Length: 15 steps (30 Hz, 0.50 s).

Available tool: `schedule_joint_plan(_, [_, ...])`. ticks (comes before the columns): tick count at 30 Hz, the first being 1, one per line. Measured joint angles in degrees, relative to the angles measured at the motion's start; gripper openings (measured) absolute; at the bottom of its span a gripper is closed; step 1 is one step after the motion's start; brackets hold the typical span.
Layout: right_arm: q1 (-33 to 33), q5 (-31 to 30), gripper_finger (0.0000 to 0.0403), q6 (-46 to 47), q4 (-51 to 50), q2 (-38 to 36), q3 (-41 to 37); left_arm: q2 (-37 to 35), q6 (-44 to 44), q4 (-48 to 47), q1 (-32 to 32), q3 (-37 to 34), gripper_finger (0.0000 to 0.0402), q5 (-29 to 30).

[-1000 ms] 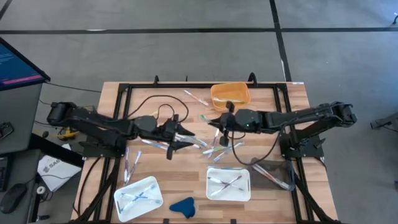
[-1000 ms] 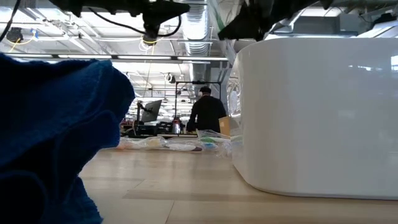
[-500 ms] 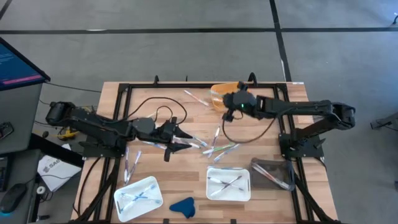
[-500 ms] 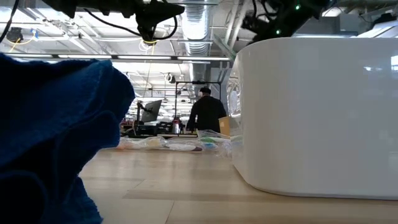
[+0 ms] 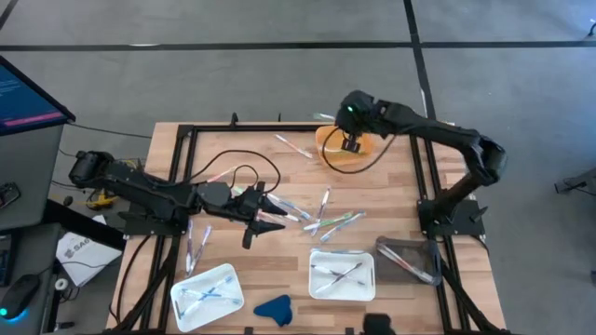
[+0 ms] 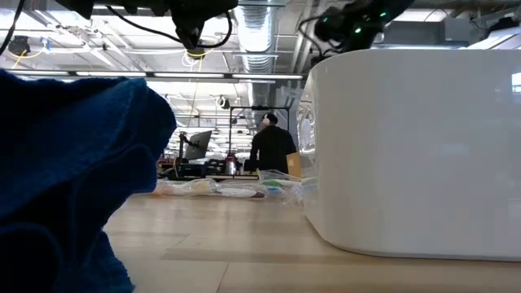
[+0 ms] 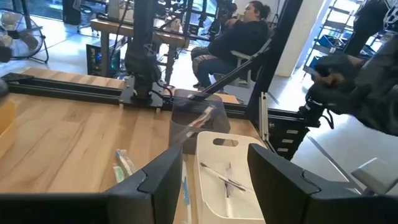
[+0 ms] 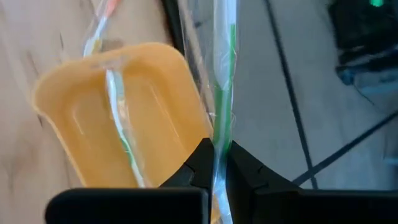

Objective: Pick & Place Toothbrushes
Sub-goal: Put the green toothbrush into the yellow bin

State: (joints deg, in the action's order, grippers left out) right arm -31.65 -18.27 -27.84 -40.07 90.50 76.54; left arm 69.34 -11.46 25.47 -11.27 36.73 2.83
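Loose toothbrushes [image 5: 326, 220] in clear wrappers lie scattered on the wooden table, with more at the far side [image 5: 292, 145] and at the left [image 5: 196, 244]. My right gripper [image 5: 351, 141] hangs over the orange tray [image 5: 328, 147] at the far edge, shut on a green wrapped toothbrush [image 8: 222, 68]. One toothbrush [image 8: 118, 118] lies inside that orange tray [image 8: 74, 106]. My left gripper [image 5: 272, 216] hovers open left of the pile, and nothing is between its fingers [image 7: 214, 186]. My right gripper pinches the green toothbrush through its clear wrapper [image 8: 219, 140] between its two fingertips. The fingers slant down from above and the toothbrush runs along them and on beyond. It is lifted clear, over the orange tray's rim.
Two white trays [image 5: 228, 279] [image 5: 369, 279] holding toothbrushes stand near the front edge, with a blue cloth [image 5: 273, 309] between them. A clear container [image 5: 410, 261] lies at the right. A black cable [image 5: 233, 172] loops over the table's left half. People show in the room beyond.
My right gripper has gone from the pile in the table's middle toward the far edge, tipping downward, and now hangs over the orange tray. It has stayed shut and has carried the green toothbrush along.
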Motion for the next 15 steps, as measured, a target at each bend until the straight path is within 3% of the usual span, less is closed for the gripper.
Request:
schedule_joint_plan(9, [-5.13, 0.49, 0.0015, -16.67, -19.63, 17.08, 11.18, 0.02, 0.0, -0.13, -0.83, 0.0, 0.0176, 0.24])
schedule_joint_plan(15, [-7.16, 0.68, 0.0013, -17.98, -20.93, 21.55, 11.35, 0.02, 0.0, -0.2, -1.62, 0.0, 0.0176, 0.23])
